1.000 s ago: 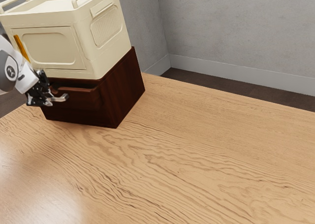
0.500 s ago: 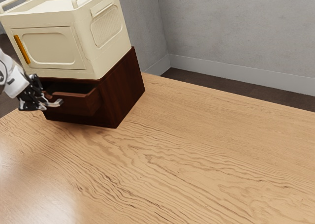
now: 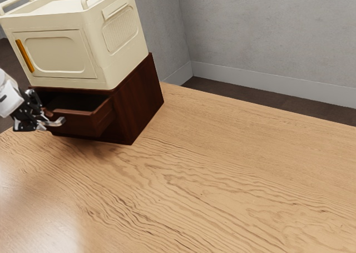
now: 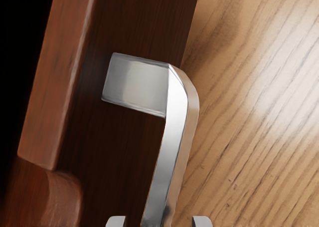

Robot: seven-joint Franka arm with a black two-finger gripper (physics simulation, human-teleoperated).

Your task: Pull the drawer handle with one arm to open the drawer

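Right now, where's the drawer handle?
In the exterior view, the handle is toward the exterior view's left, on the partly open drawer's front, below the cream box; wrist view has it between the gripper's fingertips.

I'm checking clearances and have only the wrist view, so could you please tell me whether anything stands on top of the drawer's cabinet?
Observer: Yes, a cream box stands on the cabinet.
Operator: Thank you. Is the box's door open or shut?
Observer: It is shut: the door lies flush in the box's front.
Operator: And how does the drawer sit against the cabinet, please?
Observer: The drawer juts out of the cabinet, below the box, though I can't tell whether that is its full travel.
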